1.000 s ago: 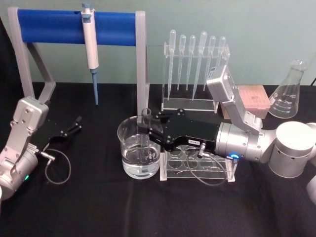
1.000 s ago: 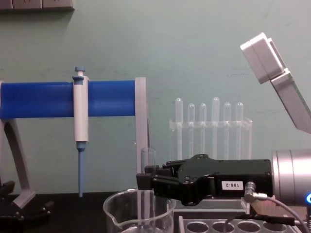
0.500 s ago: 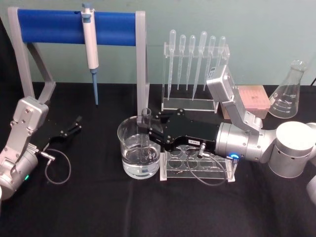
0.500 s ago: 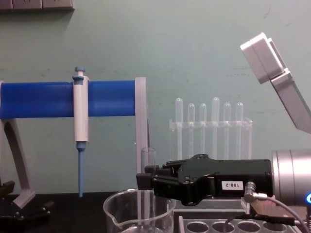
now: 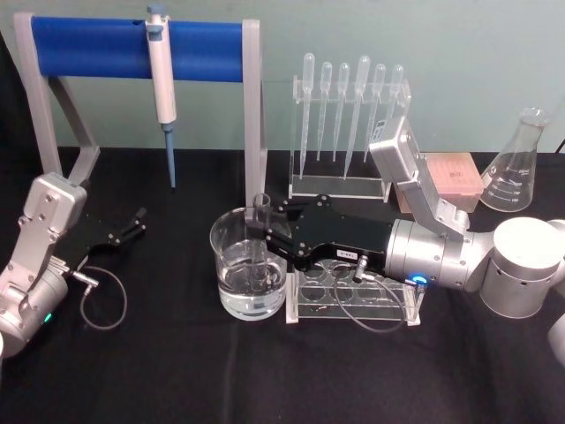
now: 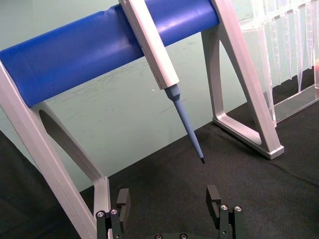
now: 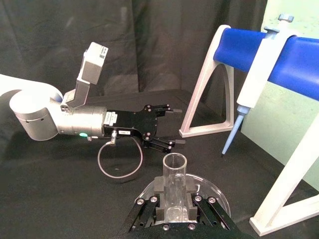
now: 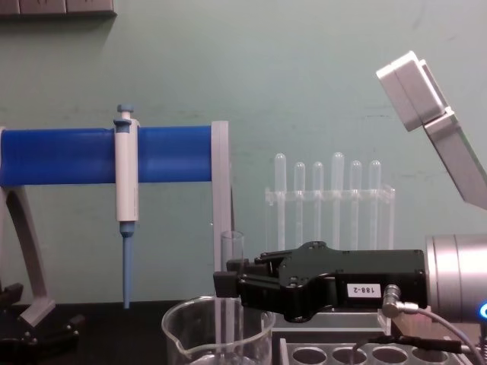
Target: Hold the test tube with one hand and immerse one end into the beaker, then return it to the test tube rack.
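The right claw (image 5: 261,231) reaches in from the robot's right, level above the tabletop (image 5: 177,371), and is clamped on the test tube (image 5: 261,205). Its black fingers (image 7: 158,188) press the glass from both sides just below the rim. The tube stands upright with its open mouth up. Its lower part is inside the beaker (image 5: 226,265), near the side that faces the claw, and the rounded end goes down into the water (image 5: 243,287).

In the chest view the tube (image 8: 232,247) rises above the claw (image 8: 228,283), and the beaker's rolled rim and spout (image 8: 183,334) sit below.

The clear test tube rack (image 5: 393,309) lies on the tabletop just beside the beaker, on the robot's right. It sits under the claw's black body, and its round holes (image 8: 342,353) show below the wrist.

The left claw (image 5: 134,224) rests low on the tabletop at the robot's left, well apart from the beaker. Its fingers (image 6: 122,199) are spread wide and hold nothing.

Behind stands a blue-barred stand (image 5: 88,49) with a white pipette (image 5: 161,79) hanging from it, blue tip down. A clear holder of bulb-topped plastic pipettes (image 5: 349,115) stands beyond the rack. A conical flask (image 5: 516,168) is at the far right.
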Robot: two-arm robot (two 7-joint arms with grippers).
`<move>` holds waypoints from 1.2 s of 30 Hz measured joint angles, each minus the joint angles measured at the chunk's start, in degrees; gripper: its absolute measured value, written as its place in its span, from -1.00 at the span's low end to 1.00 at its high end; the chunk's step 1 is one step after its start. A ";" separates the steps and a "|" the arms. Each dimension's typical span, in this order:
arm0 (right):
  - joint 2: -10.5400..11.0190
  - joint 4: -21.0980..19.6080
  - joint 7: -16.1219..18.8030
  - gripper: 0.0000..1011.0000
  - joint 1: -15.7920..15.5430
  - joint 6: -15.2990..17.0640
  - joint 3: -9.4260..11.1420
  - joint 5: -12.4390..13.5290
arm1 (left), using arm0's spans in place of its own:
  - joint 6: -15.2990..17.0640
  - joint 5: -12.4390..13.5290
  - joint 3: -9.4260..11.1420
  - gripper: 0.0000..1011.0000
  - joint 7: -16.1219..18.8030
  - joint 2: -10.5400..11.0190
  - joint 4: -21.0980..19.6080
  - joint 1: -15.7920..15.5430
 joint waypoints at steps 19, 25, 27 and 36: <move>0.00 0.00 0.00 -0.52 0.00 0.00 0.00 0.00 | 0.00 0.00 0.00 0.98 0.00 0.00 0.00 0.00; 0.00 0.00 0.00 -0.52 0.00 0.00 0.00 0.00 | 0.00 0.01 0.00 0.98 0.00 0.00 0.00 0.00; 0.00 0.00 0.00 -0.52 0.00 0.00 0.00 0.00 | 0.00 0.00 0.00 0.98 0.00 0.00 0.00 0.00; 0.00 0.00 0.00 -0.52 0.00 0.00 0.00 0.00 | 0.00 0.01 0.00 0.98 0.00 0.00 0.00 0.00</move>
